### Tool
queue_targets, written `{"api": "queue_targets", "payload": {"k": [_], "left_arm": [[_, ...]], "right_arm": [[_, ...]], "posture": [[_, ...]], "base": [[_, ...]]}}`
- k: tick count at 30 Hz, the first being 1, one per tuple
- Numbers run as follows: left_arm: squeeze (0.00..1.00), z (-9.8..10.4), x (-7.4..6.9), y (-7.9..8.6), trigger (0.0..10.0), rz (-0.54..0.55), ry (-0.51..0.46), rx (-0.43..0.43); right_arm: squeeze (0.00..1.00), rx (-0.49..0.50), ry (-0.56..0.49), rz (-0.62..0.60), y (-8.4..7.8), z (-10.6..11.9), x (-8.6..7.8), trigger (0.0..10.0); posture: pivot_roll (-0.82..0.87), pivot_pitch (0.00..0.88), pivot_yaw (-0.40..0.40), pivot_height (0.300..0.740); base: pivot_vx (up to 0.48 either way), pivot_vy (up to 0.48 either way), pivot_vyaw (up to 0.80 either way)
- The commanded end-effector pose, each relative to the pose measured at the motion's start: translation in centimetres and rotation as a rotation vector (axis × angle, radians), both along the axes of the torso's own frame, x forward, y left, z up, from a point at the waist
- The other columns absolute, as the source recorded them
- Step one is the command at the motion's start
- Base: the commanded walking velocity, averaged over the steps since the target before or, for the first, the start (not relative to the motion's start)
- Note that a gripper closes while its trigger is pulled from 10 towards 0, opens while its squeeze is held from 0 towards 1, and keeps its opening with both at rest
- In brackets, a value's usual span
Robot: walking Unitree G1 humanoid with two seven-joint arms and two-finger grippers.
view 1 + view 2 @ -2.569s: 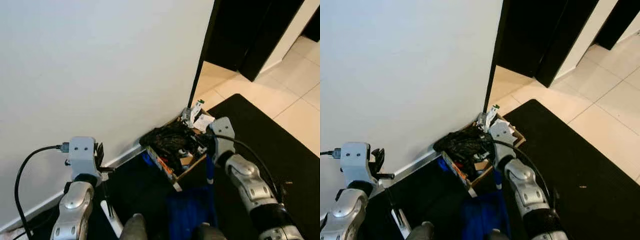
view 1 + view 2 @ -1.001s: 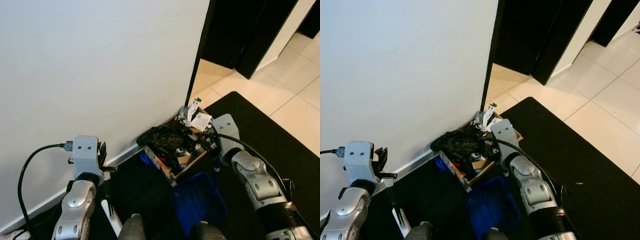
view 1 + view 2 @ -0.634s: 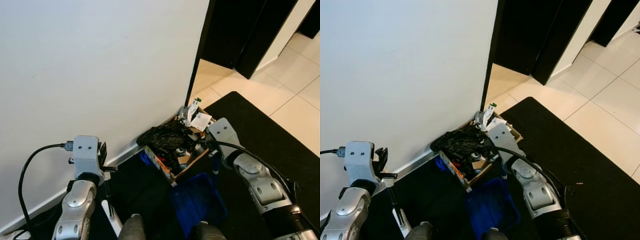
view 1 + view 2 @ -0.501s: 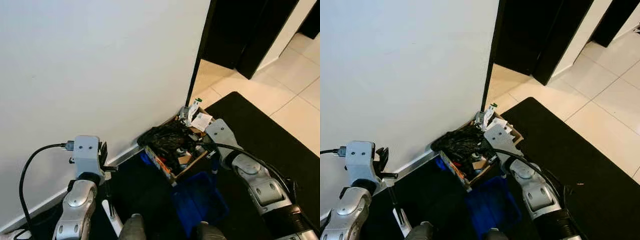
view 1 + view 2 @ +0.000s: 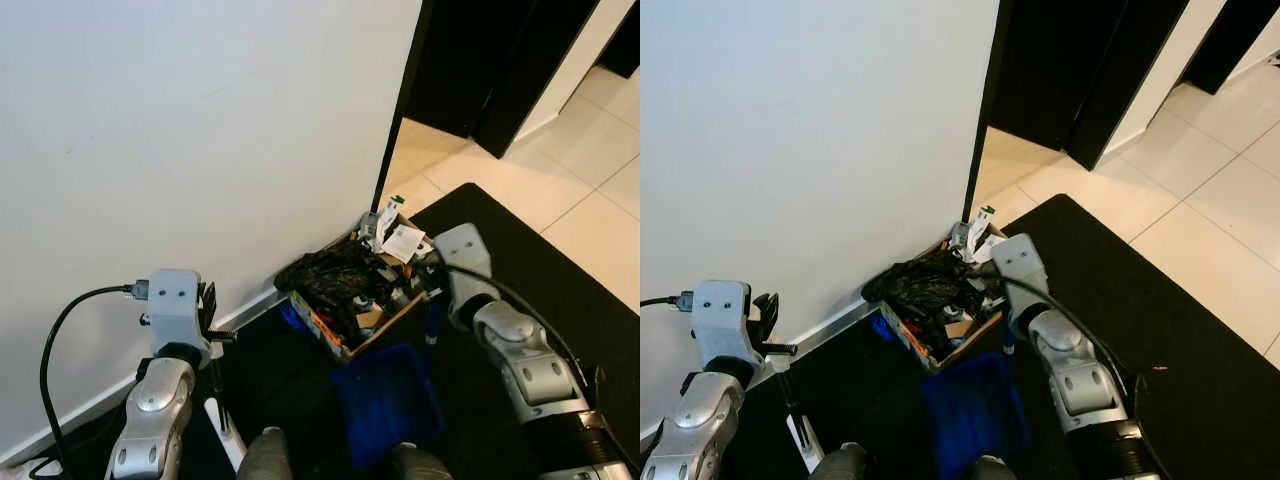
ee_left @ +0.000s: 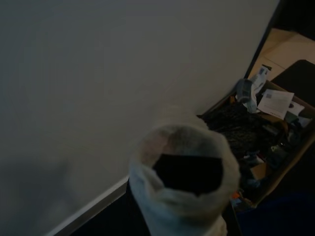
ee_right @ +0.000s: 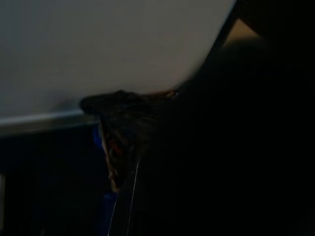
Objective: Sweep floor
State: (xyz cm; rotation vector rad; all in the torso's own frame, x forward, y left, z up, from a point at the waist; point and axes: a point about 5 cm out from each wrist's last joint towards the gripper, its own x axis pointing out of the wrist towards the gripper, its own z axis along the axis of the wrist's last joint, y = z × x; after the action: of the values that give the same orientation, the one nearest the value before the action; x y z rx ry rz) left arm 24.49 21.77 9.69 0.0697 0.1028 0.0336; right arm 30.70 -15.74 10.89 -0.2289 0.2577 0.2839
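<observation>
**Dustpan just below the rubbish box**

Head views. The right gripper (image 5: 432, 290), at about 3 o'clock in the frame, carries the blue dustpan (image 5: 388, 402) by its upright handle (image 5: 432, 330); whether its fingers are pressed on the handle cannot be told, as they are hidden behind the wrist. Over the last second the pan has hardly moved; it still hangs just below the open side of the cardboard box (image 5: 352, 290), which stands against the wall (image 5: 200, 120) at the corner and holds dark rubbish and papers. The left gripper (image 5: 208, 310), at 8 o'clock, has stayed put by the wall around a broom stick (image 5: 216, 395); its finger state cannot be told. The black mat (image 5: 540, 280) lies at 3 o'clock, pale floor tiles (image 5: 580, 190) beyond.
</observation>
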Motion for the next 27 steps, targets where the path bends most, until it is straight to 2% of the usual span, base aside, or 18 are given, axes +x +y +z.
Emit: {"api": "queue_targets", "payload": {"k": [1,7,8,10,11,12,13,14,16,19,23,27], "left_arm": [[0.00,-0.7,-0.3,0.9,10.0,0.034,0.053,-0.024],[0.00,-0.2,-0.3,2.2,10.0,0.058,0.073,-0.039],[0.00,0.3,-0.6,2.8,10.0,0.064,0.077,-0.072],[0.00,0.3,-0.6,2.8,10.0,0.064,0.077,-0.072],[0.00,1.1,-0.5,2.9,10.0,0.071,0.057,-0.118],[0.00,1.6,-0.3,2.8,10.0,0.073,0.039,-0.153],[0.00,1.6,-0.3,2.8,10.0,0.073,0.039,-0.153],[0.00,2.7,0.2,2.0,10.0,0.054,0.008,-0.209],[0.00,3.1,0.5,1.6,10.0,0.042,-0.001,-0.217],[0.00,4.1,0.9,-0.3,10.0,-0.015,-0.026,-0.233],[0.00,4.2,1.0,-0.6,10.0,-0.010,-0.046,-0.193],[0.00,3.8,0.9,-0.1,10.0,0.022,-0.037,-0.188]], "right_arm": [[0.00,0.050,-0.090,-0.037,-0.5,1.4,0.1,10.0],[0.00,0.096,-0.088,-0.027,-0.3,0.8,-0.3,10.0],[0.00,0.136,-0.107,-0.013,0.1,0.9,-0.3,10.0],[0.00,0.136,-0.107,-0.013,0.1,0.9,-0.3,10.0],[0.00,0.178,-0.129,-0.010,0.4,1.2,-0.2,10.0],[0.00,0.200,-0.141,-0.009,0.6,1.3,-0.1,10.0],[0.00,0.200,-0.141,-0.009,0.6,1.3,-0.1,10.0],[0.00,0.243,-0.152,-0.025,0.8,1.2,0.2,10.0],[0.00,0.255,-0.155,-0.033,0.9,1.2,0.3,10.0],[0.00,0.295,-0.174,-0.022,1.6,1.4,0.5,10.0],[0.00,0.318,-0.181,-0.011,2.0,1.5,0.6,10.0],[0.00,0.324,-0.195,-0.009,2.2,1.4,0.8,10.0]], "posture": [[0.16,0.169,-0.041,0.740],[0.16,0.171,-0.026,0.740],[0.16,0.173,-0.021,0.740],[0.16,0.173,-0.021,0.740],[0.17,0.170,-0.023,0.740],[0.17,0.170,-0.024,0.740],[0.17,0.170,-0.024,0.740],[0.18,0.166,-0.029,0.740],[0.18,0.164,-0.031,0.740],[0.19,0.156,-0.035,0.740],[0.19,0.153,-0.035,0.740],[0.19,0.147,-0.031,0.740]], "base": [[0.000,0.000,0.00],[0.000,0.000,0.00],[0.000,0.000,0.00],[0.000,0.000,0.00],[0.000,0.000,0.00],[0.000,0.000,0.00],[0.000,0.000,0.00],[0.000,0.000,0.00],[0.000,0.000,0.00],[0.000,0.000,0.00],[0.000,0.000,0.00],[0.000,0.000,0.00]]}}
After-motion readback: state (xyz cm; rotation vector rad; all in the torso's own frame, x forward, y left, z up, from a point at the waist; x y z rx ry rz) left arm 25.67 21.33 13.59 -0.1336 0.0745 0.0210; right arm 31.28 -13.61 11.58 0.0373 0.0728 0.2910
